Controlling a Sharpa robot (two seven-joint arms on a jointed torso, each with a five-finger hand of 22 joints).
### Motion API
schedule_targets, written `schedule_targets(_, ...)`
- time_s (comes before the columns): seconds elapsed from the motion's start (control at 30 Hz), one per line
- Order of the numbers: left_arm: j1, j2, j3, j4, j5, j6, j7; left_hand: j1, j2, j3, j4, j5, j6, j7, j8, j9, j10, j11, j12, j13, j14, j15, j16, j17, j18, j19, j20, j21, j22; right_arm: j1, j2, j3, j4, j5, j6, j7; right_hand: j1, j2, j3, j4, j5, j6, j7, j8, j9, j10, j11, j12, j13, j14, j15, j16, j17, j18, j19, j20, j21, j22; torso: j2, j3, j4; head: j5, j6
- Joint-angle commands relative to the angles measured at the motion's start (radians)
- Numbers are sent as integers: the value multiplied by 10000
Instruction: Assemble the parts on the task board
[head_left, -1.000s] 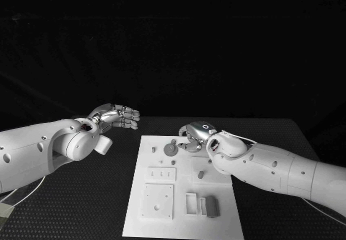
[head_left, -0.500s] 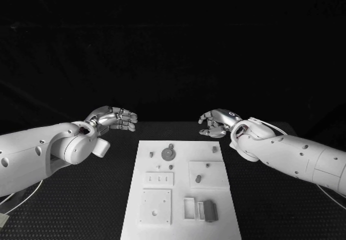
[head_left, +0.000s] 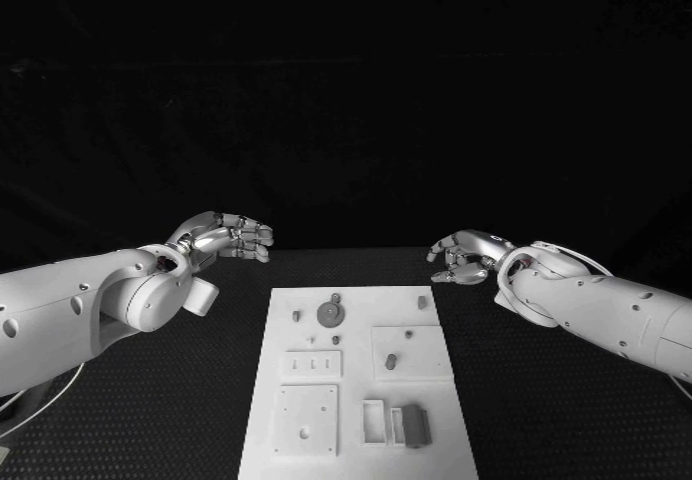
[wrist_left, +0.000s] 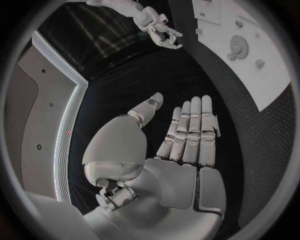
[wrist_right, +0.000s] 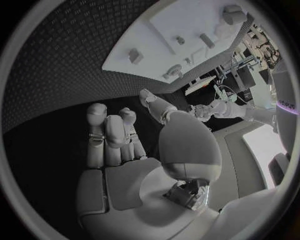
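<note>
Two robot hands, left (head_left: 228, 238) and right (head_left: 464, 258), empty, seemingly part-open, task board (head_left: 359, 380) long axis running away from robot

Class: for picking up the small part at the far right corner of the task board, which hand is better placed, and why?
Probably the right hand: it hovers empty just beyond that part, beside the task board. The left hand is across the board.

Black table (head_left: 173, 420) (textured top), dark bg behind.
</note>
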Motion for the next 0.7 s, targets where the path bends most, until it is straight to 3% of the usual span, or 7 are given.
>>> schedule_targets(0.03, 6, 23, 6, 26, -67, 70, 147, -63, -84, 65, -12, -21, 51, 150, -68, -30, 160, -41, -1, 40, 403, -142, 146, 36, 197, 377, -131, 153, 82, -158, 11, -19, -172, 70, 608, 310, 15, -7, -15, -72, -28, -4, -69, 59, 13, 61, -38, -62, -20, -200, -210, -74, -25, 1002, 16, 69, -73, -12, -15, 46, -48, -10, -10)
schedule_targets(0.1, 4, 23, 4, 19, -67, 88, 99, -81, -155, 46, -31, -22, 20, 196, -110, -56, 246, -72, 15, 67, 501, -161, 142, 19, 186, 471, -168, 166, 97, -237, 80, -61, -438, -17, 715, 309, 19, -12, -16, -89, -28, -24, -73, 50, 10, 57, -41, -73, -31, -218, -213, -103, -57, 1004, 14, 80, -87, -17, -19, 87, -75, 12, -15)
schedule_targets(0.17, 4, 20, 2, 20, -67, 122, 63, -93, -187, 35, -39, -23, -1, 209, -131, -68, 252, -75, 4, 75, 470, -145, 103, 1, 162, 446, -164, 135, 91, -324, 122, -98, -613, -54, 721, 326, 21, -10, -16, -101, -28, -42, -77, 43, 8, 51, -45, -82, -40, -223, -216, -116, -65, 1004, 12, 88, -97, -21, -19, 92, -66, 10, -15)
schedule_targets(0.4, 0, 50, -3, -12, -67, 116, -50, -124, -215, 18, -44, -25, -46, 235, -181, -98, 215, -51, -62, 92, 314, -69, -37, -45, 91, 298, -127, 2, 66, -608, 482, -99, -1296, -59, 755, 452, 0, -38, -35, -138, -28, -135, -93, 3, -5, 33, -60, -107, -67, -245, -230, -167, -97, 1004, 3, 118, -135, -31, -9, 68, -43, 2, -47)
schedule_targets(0.7, -4, 61, -12, -37, -66, 96, -151, -155, -278, -9, -36, -27, -165, 289, -255, -130, 147, -17, -122, 100, 241, -34, -102, -55, 74, 238, -102, -61, 63, -773, 712, -98, -1353, -55, 757, 488, -2, -27, -35, -157, -28, -215, -88, -33, -18, 31, -58, -111, -80, -212, -233, -160, -51, 1004, 11, 130, -154, -34, -7, 66, -28, 12, -95)
